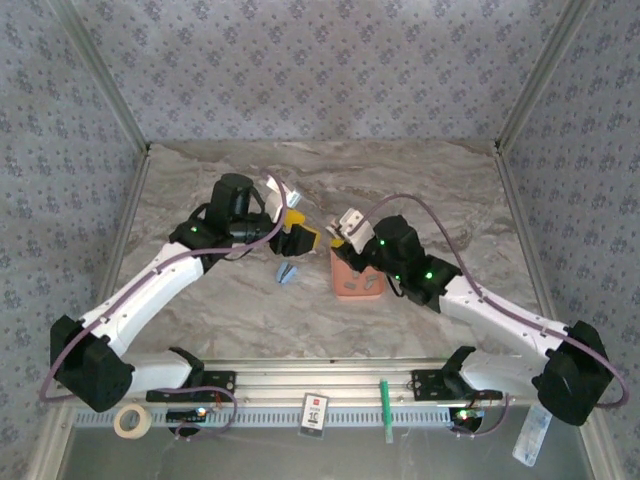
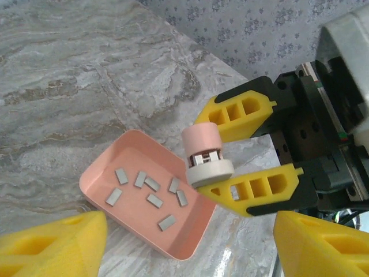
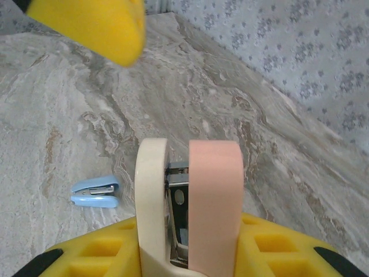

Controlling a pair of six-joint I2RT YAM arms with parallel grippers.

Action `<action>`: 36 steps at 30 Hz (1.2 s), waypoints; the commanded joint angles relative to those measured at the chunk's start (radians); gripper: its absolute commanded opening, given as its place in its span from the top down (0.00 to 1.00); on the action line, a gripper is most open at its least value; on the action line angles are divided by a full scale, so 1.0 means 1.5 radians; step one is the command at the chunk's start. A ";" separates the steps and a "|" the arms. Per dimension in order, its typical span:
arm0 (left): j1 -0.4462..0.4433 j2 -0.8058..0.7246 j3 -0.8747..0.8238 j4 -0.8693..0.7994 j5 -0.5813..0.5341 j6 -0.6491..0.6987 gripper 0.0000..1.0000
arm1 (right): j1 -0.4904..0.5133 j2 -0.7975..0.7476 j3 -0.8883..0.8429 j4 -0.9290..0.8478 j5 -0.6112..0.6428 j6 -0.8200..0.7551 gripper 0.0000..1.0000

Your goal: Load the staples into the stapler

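Above the table (image 1: 440,200), stapler (image 1: 287,272) is held in right hand (image 1: 346,226).

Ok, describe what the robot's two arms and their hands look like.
The left arm and right arm share white link shells, black joints, small green lights and a looping purplish cable. The left hand and right hand are black, with chunky yellow fingers pierced by rectangular cut-outs.

Bright, even, diffuse light, soft faint shadows, wrist views sharp at mid-distance, blurred in nearest foreground
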 commanded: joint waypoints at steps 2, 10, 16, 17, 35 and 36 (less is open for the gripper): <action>-0.004 -0.005 -0.015 0.056 0.055 -0.009 0.24 | 0.030 0.002 -0.003 0.062 0.052 -0.058 0.63; -0.009 0.010 -0.016 0.076 0.076 -0.045 0.28 | 0.073 0.006 -0.002 0.089 0.080 -0.120 0.64; -0.009 0.025 -0.014 0.074 0.046 -0.052 0.36 | 0.082 0.018 0.005 0.100 0.094 -0.136 0.63; -0.009 0.026 -0.015 0.074 0.042 -0.052 0.37 | 0.083 0.019 0.006 0.102 0.094 -0.138 0.63; -0.009 0.039 -0.018 0.052 0.029 -0.010 0.70 | 0.085 0.031 0.012 0.123 0.111 -0.143 0.62; -0.008 0.039 -0.019 0.049 0.026 -0.004 0.74 | 0.085 0.030 0.011 0.122 0.112 -0.142 0.58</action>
